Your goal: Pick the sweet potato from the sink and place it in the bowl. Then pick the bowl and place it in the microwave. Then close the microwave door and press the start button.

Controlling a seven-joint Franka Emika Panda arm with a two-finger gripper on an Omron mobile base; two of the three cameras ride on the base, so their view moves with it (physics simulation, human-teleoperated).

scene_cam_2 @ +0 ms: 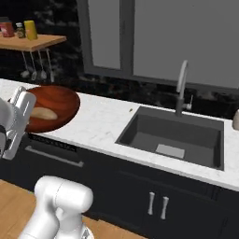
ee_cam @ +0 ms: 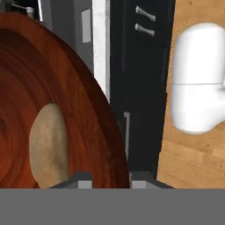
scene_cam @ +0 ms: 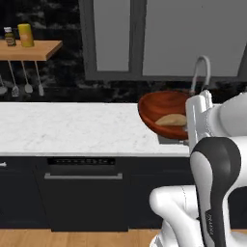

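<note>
The reddish-brown bowl (scene_cam: 161, 108) hangs tilted above the white counter's front edge, left of the sink (scene_cam_2: 172, 133). My gripper (ee_cam: 110, 181) is shut on its rim, one fingertip (ee_cam: 79, 180) inside and the other outside. The tan sweet potato (scene_cam: 171, 119) lies inside the bowl, against the low side near my hand. From the right base view, the bowl (scene_cam_2: 53, 105) with the sweet potato (scene_cam_2: 43, 112) sits just beyond my white hand (scene_cam_2: 19, 119). Up close the sweet potato (ee_cam: 48, 147) rests on the bowl's wood grain (ee_cam: 66, 96). The microwave and its door are out of view.
The white marble counter (scene_cam: 67, 128) runs left from the sink, with a dishwasher (scene_cam: 84, 190) under it. A curved faucet (scene_cam_2: 181, 86) stands behind the basin. A wooden shelf (scene_cam: 31, 49) with bottles and hanging utensils is at the upper left. Grey-framed windows line the back wall.
</note>
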